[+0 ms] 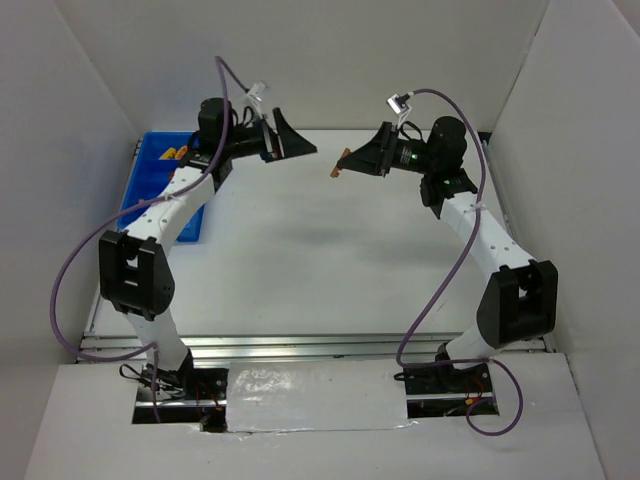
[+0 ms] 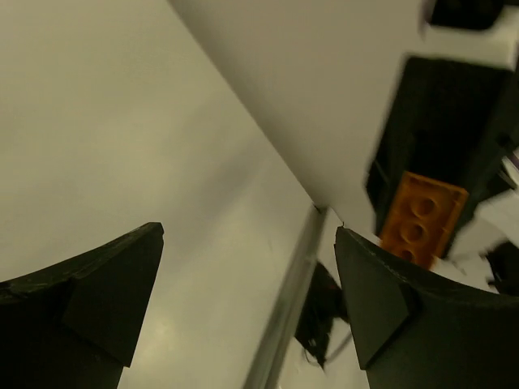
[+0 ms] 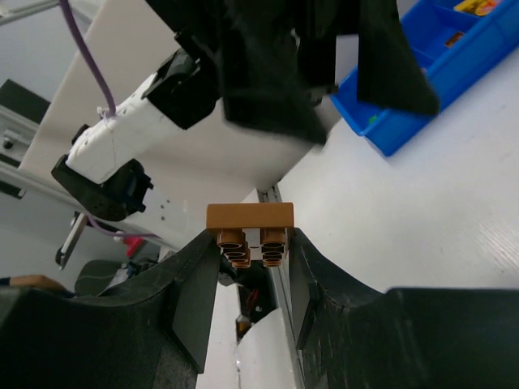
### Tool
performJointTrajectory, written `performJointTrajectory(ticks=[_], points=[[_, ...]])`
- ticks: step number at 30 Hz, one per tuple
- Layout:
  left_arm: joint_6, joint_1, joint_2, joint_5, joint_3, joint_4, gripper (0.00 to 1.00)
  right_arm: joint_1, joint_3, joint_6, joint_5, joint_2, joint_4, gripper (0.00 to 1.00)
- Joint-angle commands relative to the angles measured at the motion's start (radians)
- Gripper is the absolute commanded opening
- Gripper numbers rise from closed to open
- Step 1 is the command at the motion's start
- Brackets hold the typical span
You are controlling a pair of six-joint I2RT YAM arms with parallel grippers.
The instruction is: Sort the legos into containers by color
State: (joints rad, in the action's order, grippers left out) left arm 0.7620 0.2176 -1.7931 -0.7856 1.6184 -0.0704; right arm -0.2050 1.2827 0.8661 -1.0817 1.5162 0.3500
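**Orange brick held up between the two arms**

Close up, the right gripper (image 3: 250,243) pinches an orange lego (image 3: 249,215) at its fingertips, with its studs showing. The left wrist view shows its hollow underside instead. Facing it, the left gripper (image 2: 247,275) hangs with its fingers spread wide. Farther off at the table's left, the blue bin (image 1: 197,228) holds small pieces.

top view high at near side, looking down over whole table (image 1: 330,250), left wrist view close, tilted, facing across at orange lego (image 2: 422,217), right wrist view right behind same lego, facing back at left arm (image 3: 122,142) and bin (image 3: 442,81), bin shared with top view
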Motion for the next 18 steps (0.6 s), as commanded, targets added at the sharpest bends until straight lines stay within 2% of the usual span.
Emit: performJointTrajectory(ticks=[1,11,16,18], points=[[-0.033,0.025,0.084,-0.245,0.001,-0.123,0.99,-0.005,0.023,0.129,-0.076,0.009,0.224,0.00],[0.065,0.106,0.086,-0.365,-0.043,-0.288,0.97,-0.013,0.055,0.079,-0.070,0.010,0.138,0.00],[0.236,0.131,0.064,-0.414,-0.078,-0.517,0.97,-0.014,0.076,0.091,-0.070,0.025,0.145,0.00],[0.218,0.147,0.058,-0.409,-0.057,-0.485,0.97,-0.016,0.087,0.087,-0.072,0.030,0.141,0.00]])
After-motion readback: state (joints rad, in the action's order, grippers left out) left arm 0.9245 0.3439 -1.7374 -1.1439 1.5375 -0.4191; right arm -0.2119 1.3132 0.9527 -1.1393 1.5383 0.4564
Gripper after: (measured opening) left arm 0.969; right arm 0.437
